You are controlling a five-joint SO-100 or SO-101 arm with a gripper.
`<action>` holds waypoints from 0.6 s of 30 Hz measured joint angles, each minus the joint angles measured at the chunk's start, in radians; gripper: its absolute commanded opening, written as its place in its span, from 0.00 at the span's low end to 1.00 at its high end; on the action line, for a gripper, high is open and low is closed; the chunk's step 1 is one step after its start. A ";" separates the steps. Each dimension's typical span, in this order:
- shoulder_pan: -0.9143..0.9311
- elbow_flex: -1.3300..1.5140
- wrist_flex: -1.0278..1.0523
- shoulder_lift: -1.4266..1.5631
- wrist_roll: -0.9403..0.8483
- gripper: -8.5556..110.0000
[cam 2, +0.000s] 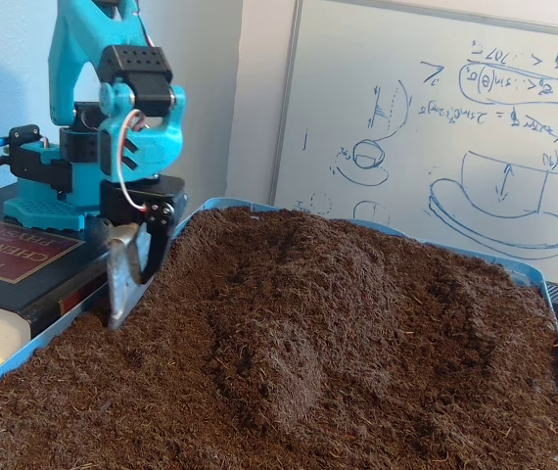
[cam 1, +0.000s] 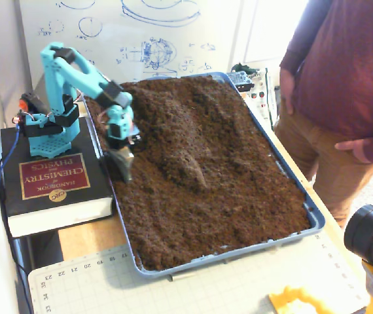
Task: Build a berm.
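Both fixed views show the tool (cam 1: 122, 165) (cam 2: 127, 284), its metal blade and black finger pressed together, dipping into soil at the tray's (cam 1: 314, 219) left edge. The berm (cam 1: 183, 140) (cam 2: 289, 323) runs down the tray's middle. This looks like the start of a scraping pass, so the next move likely calls for dragging soil toward that ridge.

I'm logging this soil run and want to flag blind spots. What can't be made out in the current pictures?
- Pincer tip: in both fixed views its lower end sits in the soil, so that end cannot be seen.
- Person: head and feet cut off by the frame.
- Whiteboard writing: partly too small and blurred to read.
- Tray floor: hidden under soil.
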 measured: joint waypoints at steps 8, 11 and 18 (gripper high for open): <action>-0.020 -0.238 -0.103 -0.247 0.006 0.08; -0.028 -0.268 -0.103 -0.270 0.006 0.08; -0.052 -0.284 -0.103 -0.279 0.114 0.08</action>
